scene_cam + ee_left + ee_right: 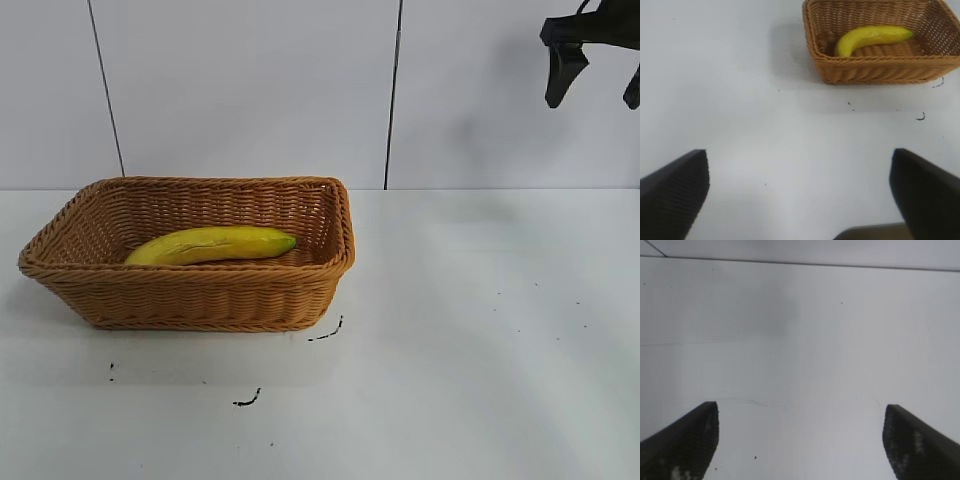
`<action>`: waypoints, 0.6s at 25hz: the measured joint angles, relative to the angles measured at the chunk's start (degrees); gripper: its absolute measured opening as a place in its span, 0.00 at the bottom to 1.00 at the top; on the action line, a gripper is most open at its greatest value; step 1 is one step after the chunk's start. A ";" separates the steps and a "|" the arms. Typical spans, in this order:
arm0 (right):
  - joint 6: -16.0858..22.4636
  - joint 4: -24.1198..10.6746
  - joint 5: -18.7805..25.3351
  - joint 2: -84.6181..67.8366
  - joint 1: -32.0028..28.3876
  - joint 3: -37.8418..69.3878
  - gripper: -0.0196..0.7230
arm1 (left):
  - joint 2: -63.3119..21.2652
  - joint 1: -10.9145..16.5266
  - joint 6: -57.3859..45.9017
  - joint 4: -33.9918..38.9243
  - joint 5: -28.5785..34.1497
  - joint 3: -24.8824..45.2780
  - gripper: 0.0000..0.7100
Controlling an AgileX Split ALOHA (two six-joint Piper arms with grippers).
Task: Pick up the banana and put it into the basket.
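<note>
White table (480, 330) holds the basket (200, 300), and the banana (212, 245) lies long-ways inside it. Right gripper (592, 85) hangs high, far right, wide open, empty. Left gripper (799, 195) open too.

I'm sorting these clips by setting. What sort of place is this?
Probably a lab or test bench, not a home: a plain white table against bare white wall panels, holding only a basket with a banana in it, and a black robot claw raised at the right.
</note>
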 joint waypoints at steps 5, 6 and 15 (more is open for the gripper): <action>-1.22 1.66 0.52 0.00 0.13 0.00 0.88 | 0.00 0.00 0.00 -0.05 0.00 0.00 0.98; -1.22 2.08 0.56 0.00 0.13 0.00 0.88 | 0.00 0.00 0.00 -0.05 0.00 0.00 0.98; -2.85 2.86 0.44 -7.80 0.13 12.84 0.88 | 0.00 0.00 0.00 -0.05 0.00 0.00 0.98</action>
